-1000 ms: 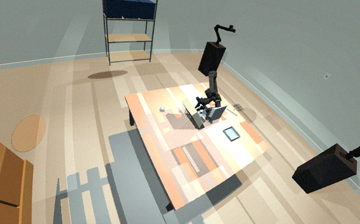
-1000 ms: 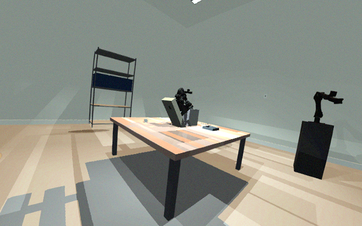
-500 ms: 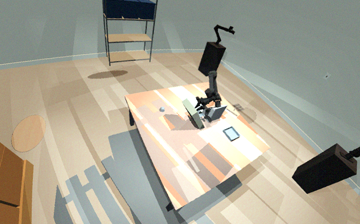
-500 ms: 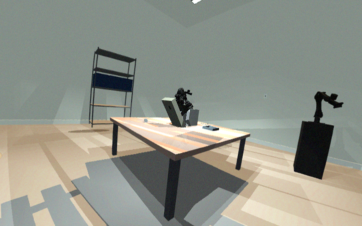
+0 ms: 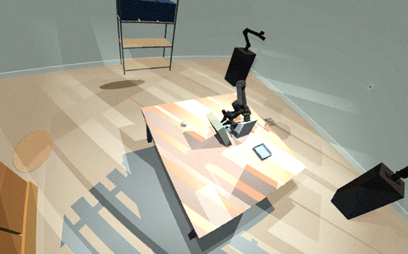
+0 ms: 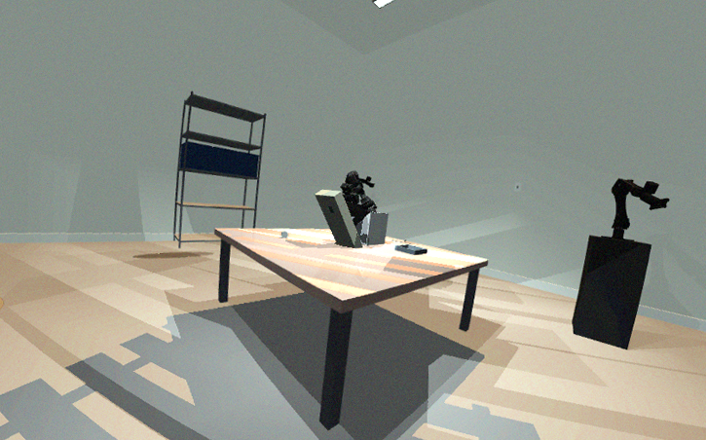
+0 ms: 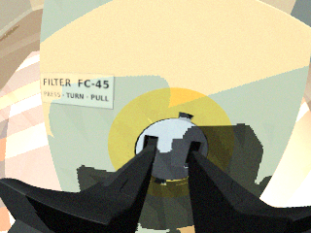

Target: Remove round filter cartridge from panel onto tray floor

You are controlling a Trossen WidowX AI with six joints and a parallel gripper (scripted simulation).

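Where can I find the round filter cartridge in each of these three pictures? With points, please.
Top: not seen; it faces the arm, on the hidden side of the leaning panel (image 5: 224,134) (image 6: 338,220) (image 7: 131,39), right of the picture's middle.
Exterior: not seen either; that panel stands near the middle, its back to us.
Wrist: a pale disc (image 7: 164,133) inside a yellow ring, just below the middle, with the dark fingertips at its slots.
Shared landmark: the greenish panel.
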